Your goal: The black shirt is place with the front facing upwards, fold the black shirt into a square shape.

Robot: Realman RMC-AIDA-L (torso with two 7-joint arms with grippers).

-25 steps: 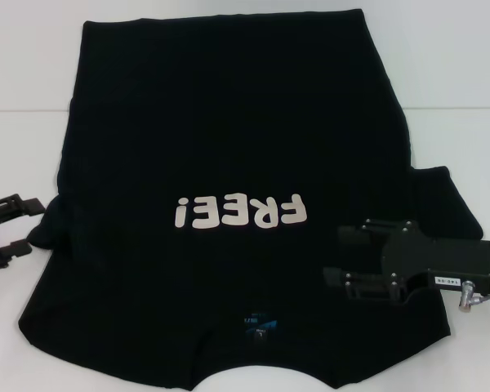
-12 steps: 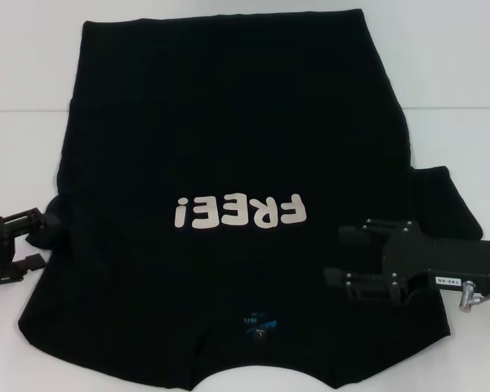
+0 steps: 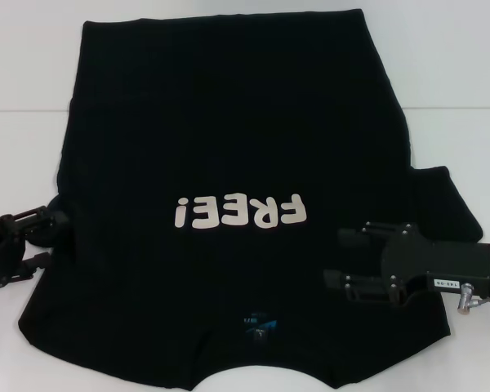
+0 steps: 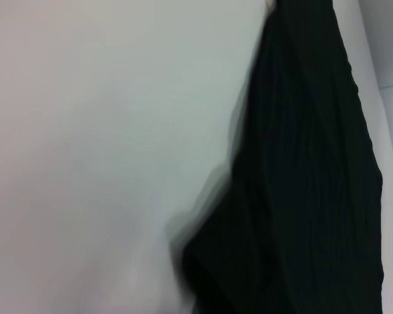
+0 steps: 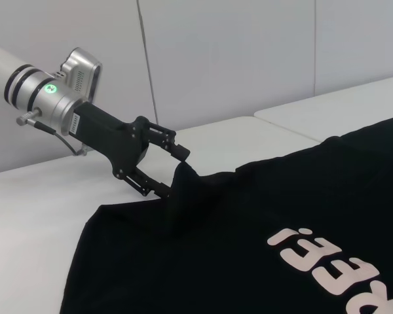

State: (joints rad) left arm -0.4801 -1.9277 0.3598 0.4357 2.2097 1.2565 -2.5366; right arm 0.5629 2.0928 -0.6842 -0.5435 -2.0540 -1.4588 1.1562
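The black shirt [image 3: 229, 122] lies flat on the white table, front up, with its pale "FREE!" lettering [image 3: 238, 212] and blue neck label [image 3: 257, 321] towards me. My left gripper [image 3: 47, 238] is at the shirt's left sleeve, open. In the right wrist view the left gripper [image 5: 173, 172] has its fingers on either side of the raised sleeve fold of the shirt [image 5: 249, 222]. My right gripper [image 3: 343, 256] is open and empty, low over the shirt near its right shoulder. The left wrist view shows only shirt cloth [image 4: 301, 196], table and a bit of wall.
The white table [image 3: 465, 139] extends on both sides of the shirt, with a seam line across it. The right sleeve [image 3: 445, 204] lies spread out beyond my right gripper. A pale wall [image 5: 236, 59] stands behind the table.
My left gripper has moved right from the table's left edge onto the left sleeve and turned. The right gripper has shifted only slightly. The shirt has not moved.
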